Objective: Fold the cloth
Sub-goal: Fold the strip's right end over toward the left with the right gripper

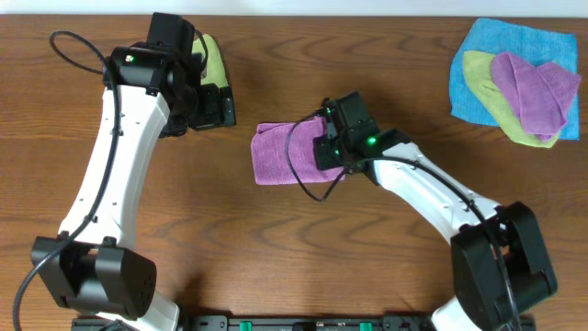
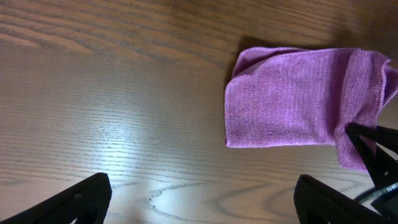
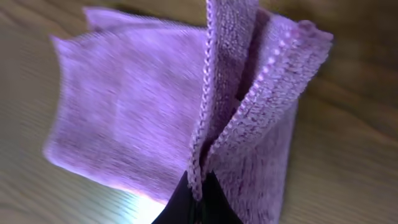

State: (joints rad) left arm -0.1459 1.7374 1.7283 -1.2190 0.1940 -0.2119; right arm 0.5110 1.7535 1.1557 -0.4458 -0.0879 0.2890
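Note:
The lilac cloth [image 1: 283,153] lies folded in the middle of the table. My right gripper [image 1: 324,152] is at its right edge, shut on a bunched, stitched hem that rises between the fingers [image 3: 199,193]. In the right wrist view the cloth [image 3: 124,112] spreads out flat to the left of the pinch. My left gripper [image 1: 226,108] hangs open to the left of the cloth, apart from it. In the left wrist view its fingers [image 2: 74,202] stand wide over bare wood, with the cloth [image 2: 292,99] ahead at the upper right.
A lime-green cloth [image 1: 213,57] lies under the left arm at the back left. At the back right a bright blue cloth [image 1: 478,87] carries a lime-green cloth [image 1: 487,101] and another purple cloth [image 1: 533,92]. The table is brown wood [image 1: 276,257].

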